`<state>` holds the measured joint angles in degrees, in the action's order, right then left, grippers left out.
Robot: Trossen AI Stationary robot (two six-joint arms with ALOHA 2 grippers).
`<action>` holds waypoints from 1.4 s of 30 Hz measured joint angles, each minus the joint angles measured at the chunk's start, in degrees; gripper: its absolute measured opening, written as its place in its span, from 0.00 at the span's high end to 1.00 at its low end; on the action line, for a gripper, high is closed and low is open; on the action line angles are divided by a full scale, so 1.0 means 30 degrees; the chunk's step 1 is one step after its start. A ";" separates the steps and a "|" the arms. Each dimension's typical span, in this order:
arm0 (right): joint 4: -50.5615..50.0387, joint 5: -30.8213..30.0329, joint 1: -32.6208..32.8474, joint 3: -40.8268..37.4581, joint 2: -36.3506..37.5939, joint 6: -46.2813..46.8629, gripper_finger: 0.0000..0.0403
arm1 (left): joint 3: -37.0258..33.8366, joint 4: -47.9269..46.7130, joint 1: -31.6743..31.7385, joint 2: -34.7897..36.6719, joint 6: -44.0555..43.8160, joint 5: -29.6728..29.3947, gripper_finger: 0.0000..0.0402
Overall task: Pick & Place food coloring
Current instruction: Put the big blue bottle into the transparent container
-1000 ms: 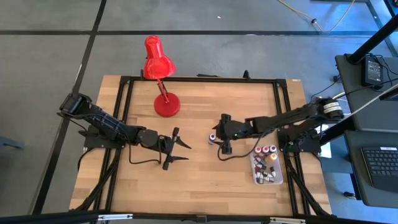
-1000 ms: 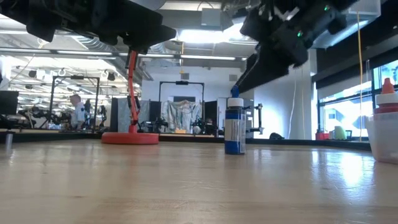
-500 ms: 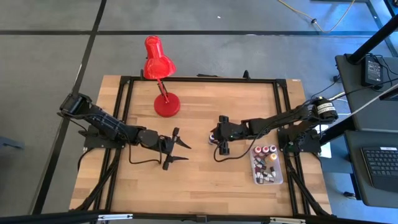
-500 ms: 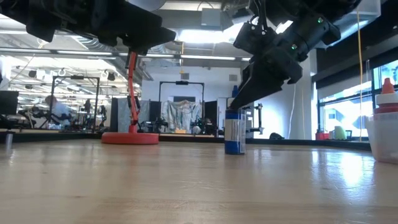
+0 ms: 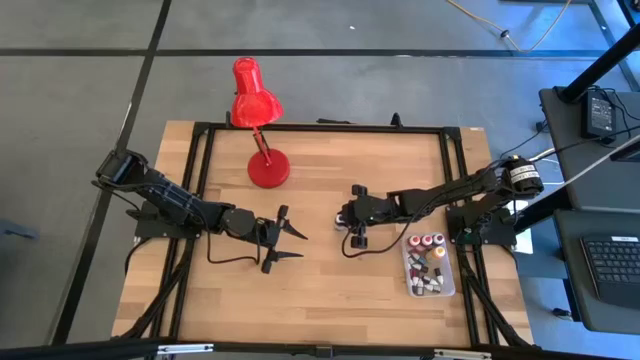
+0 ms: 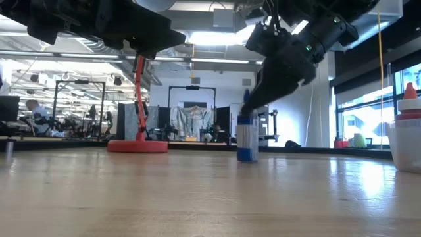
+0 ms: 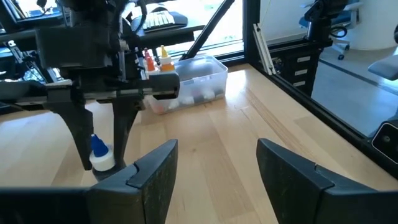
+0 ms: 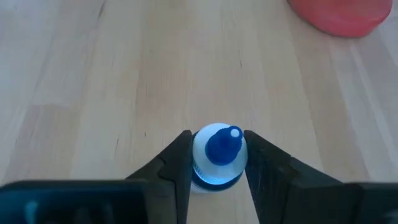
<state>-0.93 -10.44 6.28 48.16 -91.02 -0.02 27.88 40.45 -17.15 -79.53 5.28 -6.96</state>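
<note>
With right end effector (image 8: 217,162) clamped on blue food coloring bottle (image 8: 217,155), upright mid-table (image 5: 330,290), near clear tub (image 5: 447,285): grasp step done. Next, by judgement: lift straight, carry to tub. Left end effector (image 5: 290,243) apart, waiting mid-table.

tub (image 6: 406,146) wholly in view, tub's bottles (image 5: 428,268) indistinct
</note>
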 joint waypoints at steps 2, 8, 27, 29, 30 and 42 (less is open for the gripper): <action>-0.0517 -0.0015 0.0234 0.0576 0.0247 0.0076 0.69 | -0.0007 0.0000 0.0000 0.0000 -0.0006 0.0000 0.46; -0.6695 -0.0002 0.2172 0.3173 0.2811 0.2039 0.69 | -0.0007 0.0000 0.0000 0.0000 -0.0007 0.0000 0.46; -2.1715 -0.2652 1.2349 0.4059 0.7127 2.1438 0.69 | -0.0007 0.0003 0.0000 0.0000 0.0000 -0.0015 0.47; -2.2446 -0.2652 1.2662 0.4059 0.6790 2.2344 0.69 | -0.0007 0.0007 0.0000 0.0000 0.0000 -0.0015 0.46; -2.2695 -0.2652 1.2752 0.4059 0.6578 2.2562 0.69 | -0.0007 0.0007 0.0000 0.0000 0.0000 -0.0015 0.46; -2.3692 -0.3155 1.2853 0.4044 0.2918 2.2853 0.69 | -0.0007 0.0000 0.0000 0.0000 0.0007 -0.0867 0.46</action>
<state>-72.00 -19.90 44.84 60.29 -82.27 68.54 27.86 40.45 -17.15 -79.53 5.30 -9.56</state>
